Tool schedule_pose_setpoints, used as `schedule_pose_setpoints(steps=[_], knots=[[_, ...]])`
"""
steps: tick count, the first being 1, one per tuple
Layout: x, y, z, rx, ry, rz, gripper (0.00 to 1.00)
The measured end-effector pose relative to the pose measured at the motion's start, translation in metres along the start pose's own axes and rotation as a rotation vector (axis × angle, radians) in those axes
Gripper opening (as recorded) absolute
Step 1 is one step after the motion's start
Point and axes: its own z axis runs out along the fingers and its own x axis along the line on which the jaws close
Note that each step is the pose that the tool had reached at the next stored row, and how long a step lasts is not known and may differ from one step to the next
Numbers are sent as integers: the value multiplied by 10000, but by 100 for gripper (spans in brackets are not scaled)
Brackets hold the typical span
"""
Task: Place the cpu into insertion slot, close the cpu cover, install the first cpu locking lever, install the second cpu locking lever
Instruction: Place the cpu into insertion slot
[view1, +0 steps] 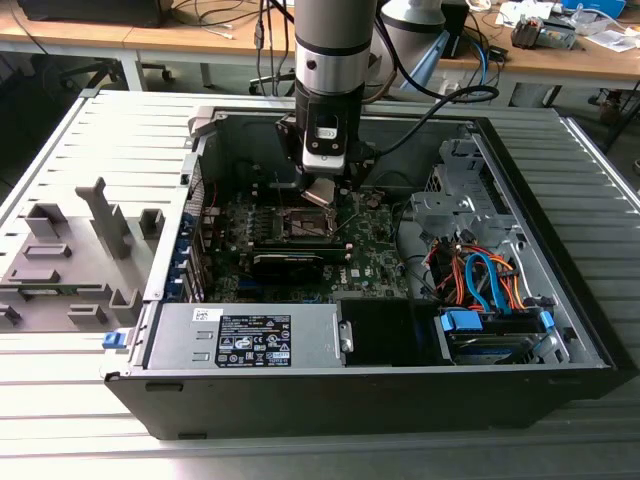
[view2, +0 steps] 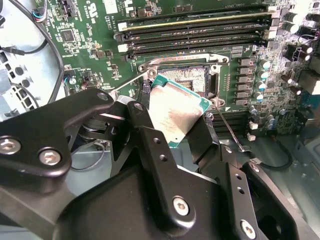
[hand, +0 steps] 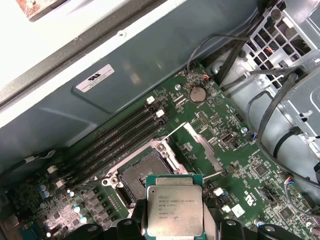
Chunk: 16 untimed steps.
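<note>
An opened computer case (view1: 380, 400) lies on its side on a slatted metal counter (view1: 90, 420). At the exterior view's left, just outside the case, stands a grey fixture (view1: 70, 260) of moulded blocks and posts. Inside the case, toward that same side, sits the boxy power supply (view1: 250, 335) with its white label. Beyond it a memory module stands on the green motherboard (view1: 375, 245).

Over the middle of the board the robot arm (view1: 335, 40) reaches straight down, its end effector (view1: 318, 190) clenched on the cpu (view2: 175, 112). In both wrist views the black fingers (view2: 145, 130) clamp the chip by two opposite edges, its pale silvery face showing. The cpu hangs at a slant just above the insertion slot (hand: 142, 177), apart from it and not seated; the slot's dark recess lies bare. The cpu cover (hand: 202, 147) stands swung up beside the slot, and a thin wire locking lever (view2: 231, 131) juts free next to it. Long memory slots (view2: 195, 30) run just beside the socket.

Toward the exterior view's right are a grey metal drive cage (view1: 450, 205), a tangle of orange and blue cables (view1: 480, 280) and a blue-tabbed drive bay (view1: 490, 335).
</note>
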Motion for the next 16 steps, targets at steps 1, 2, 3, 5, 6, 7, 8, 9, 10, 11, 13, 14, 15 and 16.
schedule_pose_setpoints(steps=[1,2,3,5,6,7,8,9,10,11,13,14,15,16], knots=[[0,0,0,-1,-1,10,54],[0,0,0,-1,-2,19,54],[0,0,0,0,-2,26,54],[0,0,0,0,-4,41,54],[0,0,0,0,-4,47,54],[0,0,0,0,-5,54,54],[0,0,0,-1,-6,63,54],[0,0,0,0,-7,71,54],[0,0,0,-1,-7,82,54],[0,0,0,-1,-8,88,54],[0,0,0,-1,-9,108,54],[0,0,0,-1,-10,118,54],[0,0,0,-1,-11,125,54],[0,0,0,-1,-11,132,54]])
